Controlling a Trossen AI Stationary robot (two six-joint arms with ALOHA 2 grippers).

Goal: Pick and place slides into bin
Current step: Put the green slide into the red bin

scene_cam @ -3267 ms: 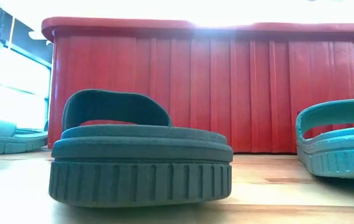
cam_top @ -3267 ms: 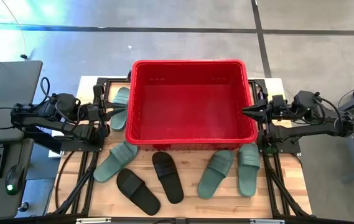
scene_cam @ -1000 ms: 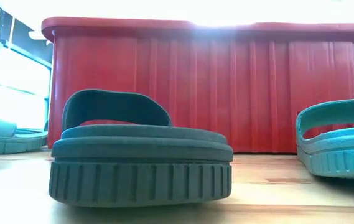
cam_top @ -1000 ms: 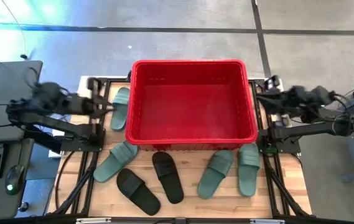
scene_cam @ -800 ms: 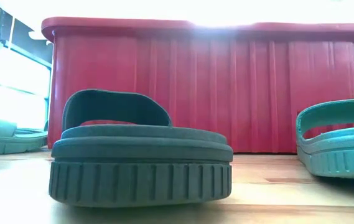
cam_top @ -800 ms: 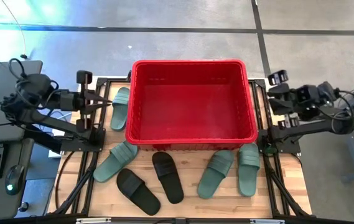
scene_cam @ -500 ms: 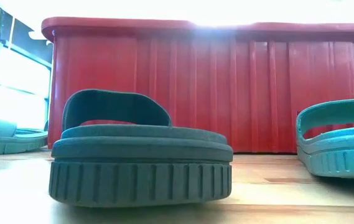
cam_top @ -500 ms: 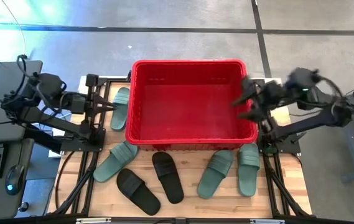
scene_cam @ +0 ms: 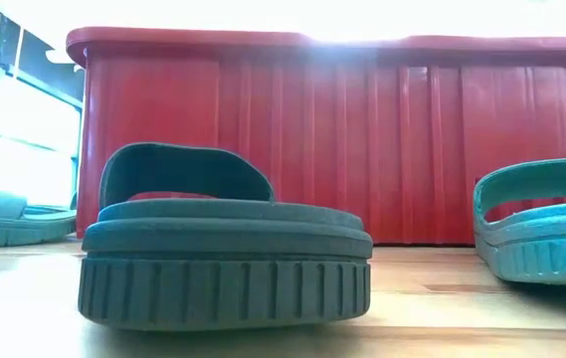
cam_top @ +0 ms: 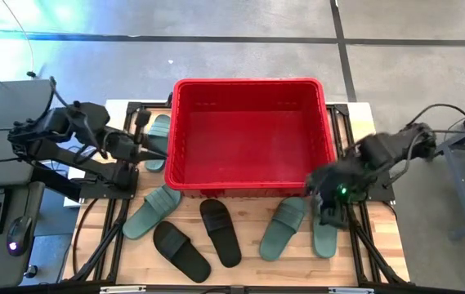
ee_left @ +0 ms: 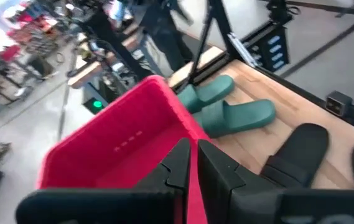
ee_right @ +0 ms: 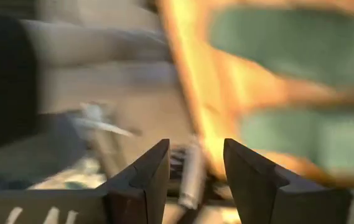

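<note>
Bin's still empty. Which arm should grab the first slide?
Right, probably. The right gripper, fingers open, hangs over the two green slides by the red bin's near-right corner. The left gripper, nearly shut, sits by the bin's left wall.

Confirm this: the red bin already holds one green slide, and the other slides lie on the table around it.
Wrong: the high view shows the red bin empty. All six slides lie on the table around it, such as the green slide beside its left wall.
</note>
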